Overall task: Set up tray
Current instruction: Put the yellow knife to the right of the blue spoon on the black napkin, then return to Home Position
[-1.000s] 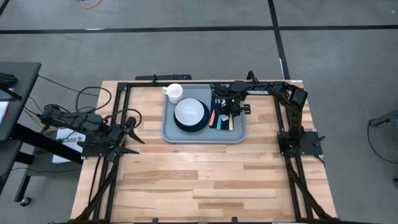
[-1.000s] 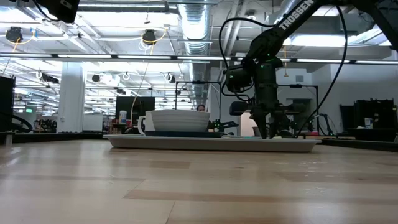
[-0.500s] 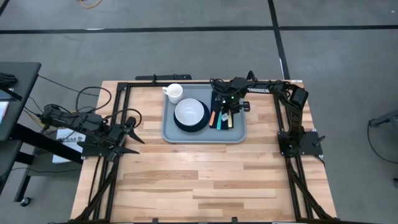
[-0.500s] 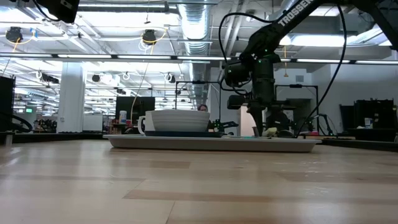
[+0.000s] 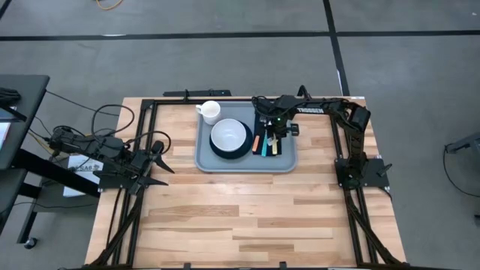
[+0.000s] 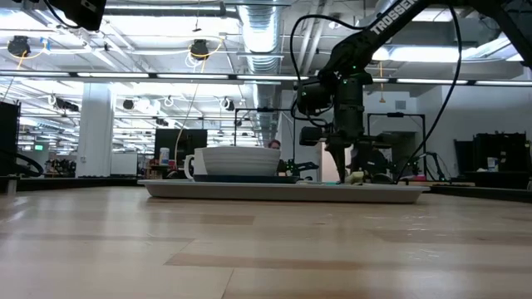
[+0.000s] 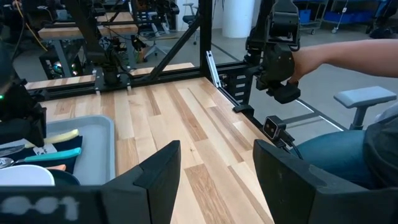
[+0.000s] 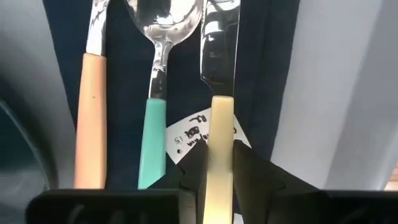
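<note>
While I look down from above, the tray (image 5: 246, 161) sits toward the table's far edge, and my right gripper (image 5: 274, 139) hovers over its right side. My right wrist view shows the fingers narrowly flanking a yellow-handled knife (image 8: 219, 146), grip uncertain. My left gripper (image 7: 214, 180) is half open left of the tray.

The tray (image 5: 206, 159) is light grey-blue on a pale wood table (image 5: 247, 217). On the tray, a white bowl (image 5: 229, 136) sits on a dark plate (image 5: 217, 151). A navy napkin (image 8: 127, 74) carries handles of peach (image 8: 90, 118), teal (image 8: 153, 137) and cream (image 8: 219, 155).
</note>
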